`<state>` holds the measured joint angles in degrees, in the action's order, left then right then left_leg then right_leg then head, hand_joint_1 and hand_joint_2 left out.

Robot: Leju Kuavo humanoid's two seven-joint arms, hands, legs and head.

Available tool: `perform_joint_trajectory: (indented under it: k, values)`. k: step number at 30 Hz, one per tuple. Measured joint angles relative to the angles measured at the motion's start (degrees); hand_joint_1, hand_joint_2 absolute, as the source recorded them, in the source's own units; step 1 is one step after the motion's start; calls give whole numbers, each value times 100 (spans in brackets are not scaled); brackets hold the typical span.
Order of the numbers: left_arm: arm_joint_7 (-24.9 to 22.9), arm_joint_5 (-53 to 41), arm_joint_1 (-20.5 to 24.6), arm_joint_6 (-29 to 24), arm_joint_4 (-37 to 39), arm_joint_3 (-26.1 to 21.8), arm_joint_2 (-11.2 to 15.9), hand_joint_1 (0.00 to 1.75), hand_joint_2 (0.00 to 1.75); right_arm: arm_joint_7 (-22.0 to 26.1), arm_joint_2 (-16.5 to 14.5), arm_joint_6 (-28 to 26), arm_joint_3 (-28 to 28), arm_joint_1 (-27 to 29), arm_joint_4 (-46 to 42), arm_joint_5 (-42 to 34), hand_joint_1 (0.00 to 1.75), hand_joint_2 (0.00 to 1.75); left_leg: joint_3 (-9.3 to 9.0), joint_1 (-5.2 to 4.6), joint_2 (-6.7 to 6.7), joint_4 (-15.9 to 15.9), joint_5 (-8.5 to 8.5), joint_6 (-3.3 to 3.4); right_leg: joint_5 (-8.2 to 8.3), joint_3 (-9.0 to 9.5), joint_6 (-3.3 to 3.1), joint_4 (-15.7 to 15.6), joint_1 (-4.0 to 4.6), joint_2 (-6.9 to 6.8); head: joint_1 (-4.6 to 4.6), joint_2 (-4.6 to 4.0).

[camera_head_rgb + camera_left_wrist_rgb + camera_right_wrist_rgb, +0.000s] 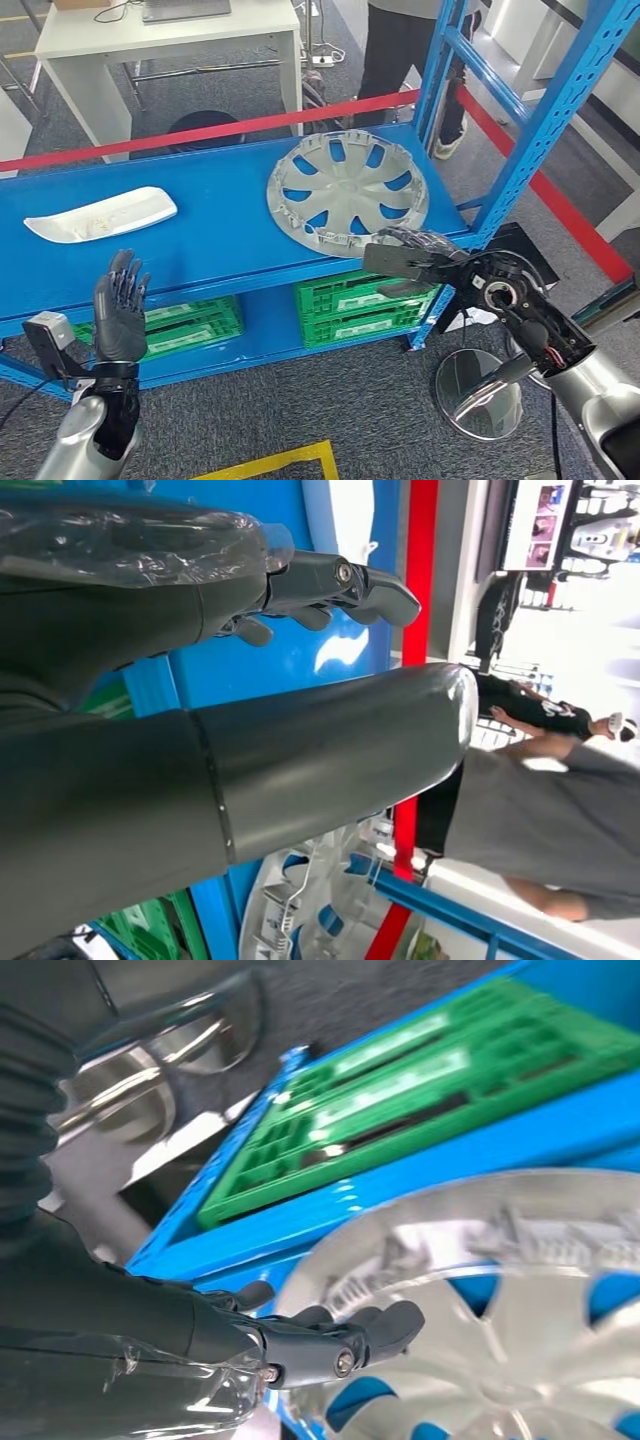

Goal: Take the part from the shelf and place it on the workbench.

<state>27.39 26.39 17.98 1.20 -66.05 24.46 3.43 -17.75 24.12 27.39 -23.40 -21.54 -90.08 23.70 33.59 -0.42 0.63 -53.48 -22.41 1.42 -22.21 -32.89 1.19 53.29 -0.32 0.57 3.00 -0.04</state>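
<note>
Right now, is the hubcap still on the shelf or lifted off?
On the shelf: the hubcap lies flat on it, the right hand at its near rim.

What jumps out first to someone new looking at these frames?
The silver hubcap, lying flat at the right end of the blue shelf, with the right hand reaching in at its near rim. Next, the white curved panel lying toward the shelf's left end, and the left hand raised open in front of the shelf edge.

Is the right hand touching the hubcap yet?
Cannot tell. In the head view the right hand overlaps the near rim of the hubcap; the right wrist view shows its fingers in front of the rim, but neither contact nor gap shows plainly.
</note>
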Motion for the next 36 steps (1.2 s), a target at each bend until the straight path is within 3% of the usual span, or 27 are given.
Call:
perform_joint_trajectory:
  k: [10, 21, 36]
  values:
    - [-18, -1, 21, -19, 0, 0, -60, 0, 0, 295, 258, 303, -269, -213, 317, 601, 0, 175, -8, 1, 0, 17, 2, -2, -2, 0, -2, 1, 1, 0, -6, 0]
    - [-87, 7, 43, -14, 0, 0, -94, 0, 0, 1086, 274, -38, -634, -629, 1362, 1442, 0, 175, -9, 1, 2, 21, 2, -2, -3, 0, -4, 1, 2, -1, -7, 0]
    - [-100, 27, 100, -116, 2, 0, -96, 0, 0, 1038, 274, 111, -998, -1232, 1516, 2748, 0, 175, -13, 1, 0, 21, 7, -5, -2, 1, -4, 2, 1, 2, -8, 0]
